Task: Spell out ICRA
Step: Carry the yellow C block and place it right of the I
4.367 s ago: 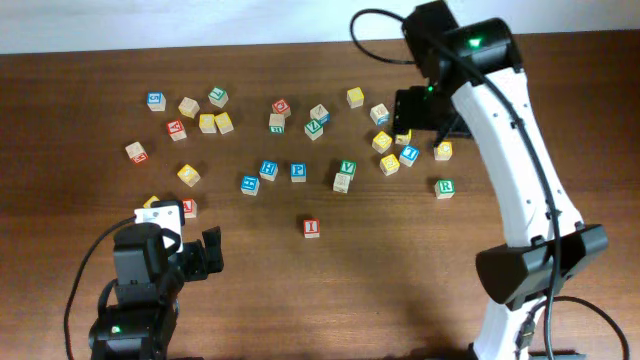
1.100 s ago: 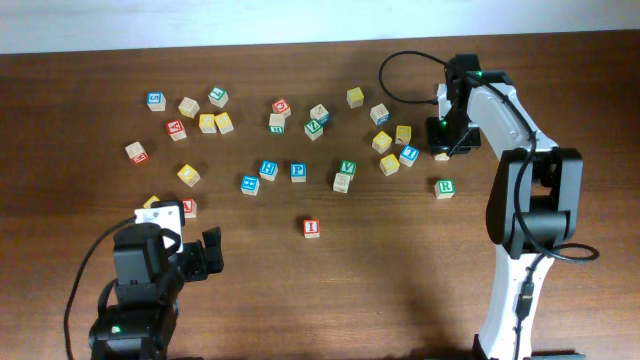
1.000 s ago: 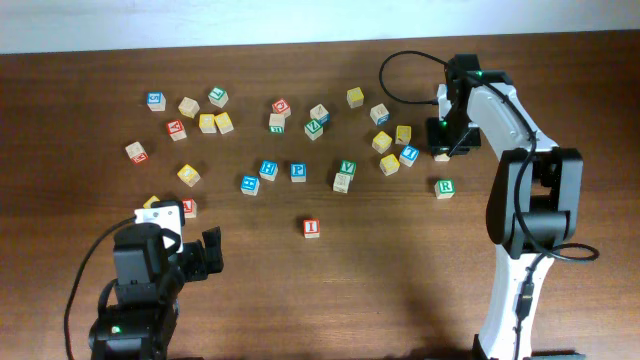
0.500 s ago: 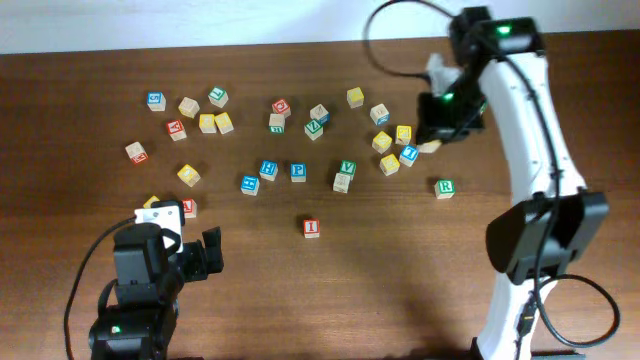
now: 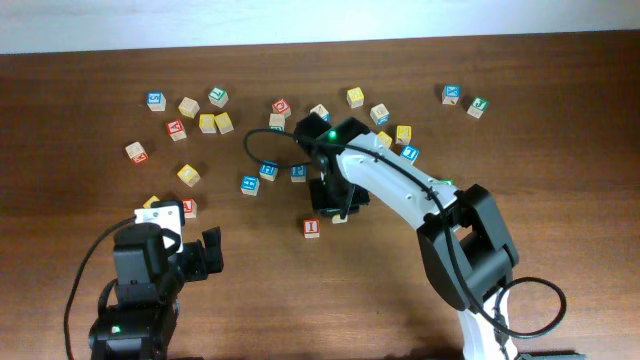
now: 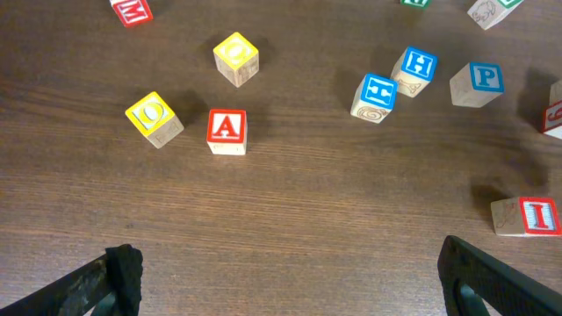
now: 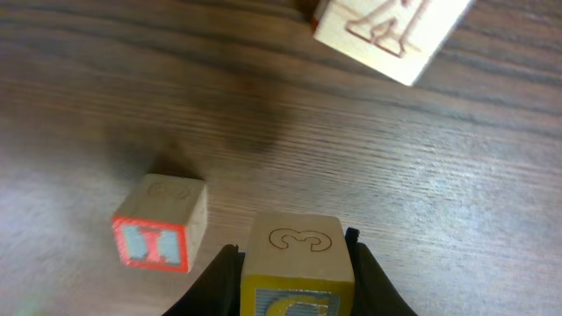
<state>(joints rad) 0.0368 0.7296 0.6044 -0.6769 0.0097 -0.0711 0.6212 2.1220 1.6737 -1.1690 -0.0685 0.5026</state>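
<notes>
My right gripper (image 7: 294,262) is shut on a yellow-faced wooden block (image 7: 294,246) with a "3" carved on top. Its front face shows the curved top of a letter that looks like C. The block hangs just right of the red I block (image 7: 160,233), apart from it. In the overhead view the right gripper (image 5: 335,203) is at the table's middle, right of the I block (image 5: 312,228). The red A block (image 6: 226,130) lies ahead and left of my left gripper (image 6: 294,285), which stands open over bare wood near the front left (image 5: 205,250).
Loose letter blocks lie scattered across the far half of the table: a yellow D (image 6: 154,117), a blue H (image 6: 414,68), a blue P (image 6: 479,82). A plain wooden block (image 7: 386,31) lies just beyond the held one. Two blocks (image 5: 452,94) sit at the far right.
The right arm swung from the far-right cluster to the table's middle, carrying the yellow block, and now hovers beside the I block. The left arm has not moved.
</notes>
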